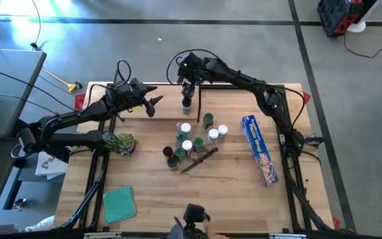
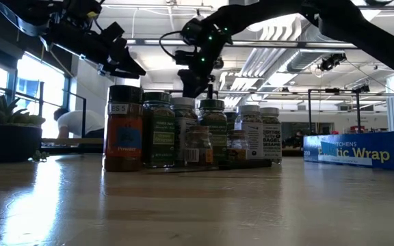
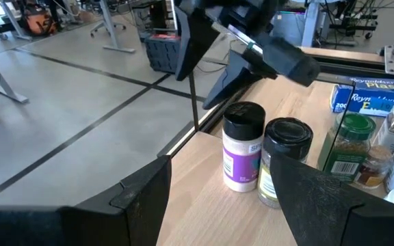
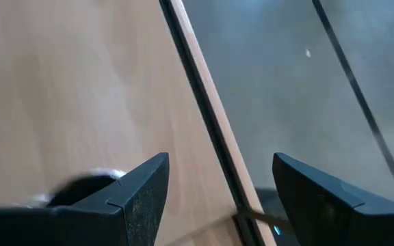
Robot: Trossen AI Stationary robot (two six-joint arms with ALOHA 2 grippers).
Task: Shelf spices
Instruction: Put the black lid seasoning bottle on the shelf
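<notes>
Right gripper (image 1: 187, 88) wide, empty, above two black-capped jars (image 1: 187, 102), frame upper centre. Left gripper (image 1: 153, 103) wide, empty, left of them.

Lit brightly from ceiling strips (image 2: 279, 31) and a window (image 2: 29, 85) on the low view's left, with glare across the tabletop (image 2: 81, 198). Backlit jars (image 2: 183, 133), dark arms. Blurred right wrist picture; elsewhere sharp.
</notes>
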